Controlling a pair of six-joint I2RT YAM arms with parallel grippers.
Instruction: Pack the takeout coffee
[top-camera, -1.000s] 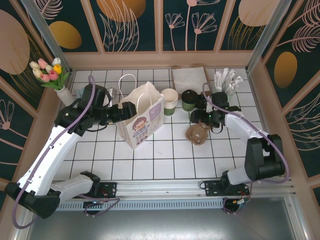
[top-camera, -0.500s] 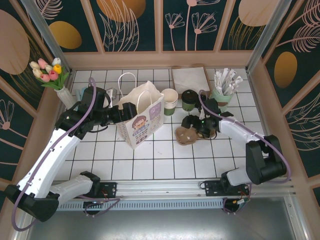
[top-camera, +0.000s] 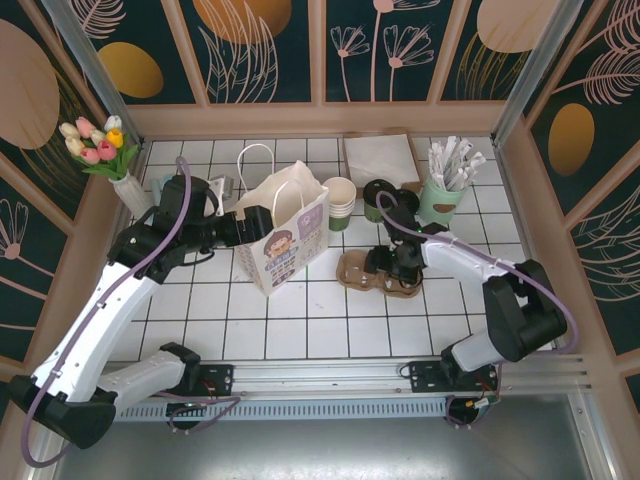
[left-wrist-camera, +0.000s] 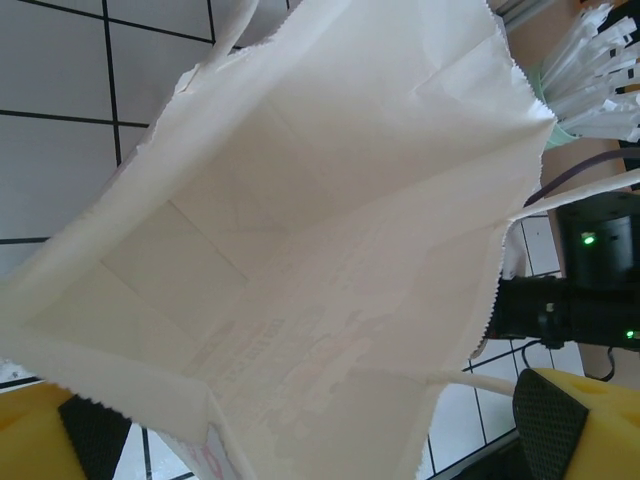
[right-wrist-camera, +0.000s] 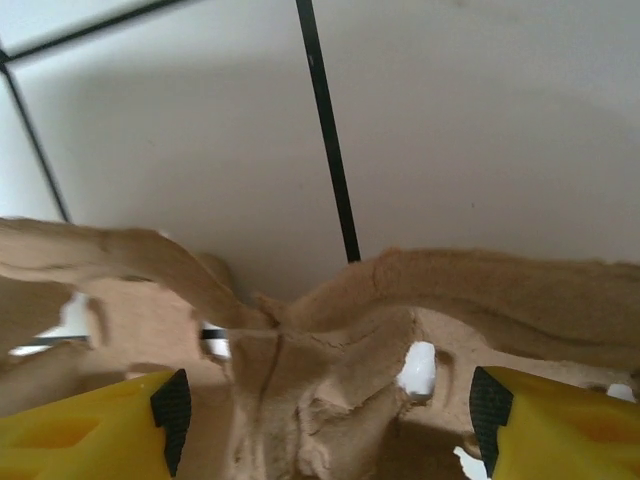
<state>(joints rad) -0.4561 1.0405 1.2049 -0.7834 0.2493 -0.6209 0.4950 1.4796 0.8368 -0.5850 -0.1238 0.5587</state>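
Top external: takeout coffee (top-camera: 377, 195) just beyond right gripper (top-camera: 381, 264).

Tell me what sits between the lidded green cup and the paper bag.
A stack of open paper cups stands right between the takeout coffee and the paper bag. The pulp cup carrier lies nearer, off that line.

On the table (top-camera: 330, 320) the bag (top-camera: 283, 238) stands left of centre. Just right of its far corner runs a row of 3: the cup stack (top-camera: 340, 203), then the coffee (top-camera: 374, 192), then the stick cup (top-camera: 438, 200) furthest right. The napkins (top-camera: 380, 153) lie behind the coffee, at the far edge. The carrier (top-camera: 355, 270) lies near of the coffee, right of the bag and apart from it. The vase (top-camera: 130, 190) stands in the far left corner.
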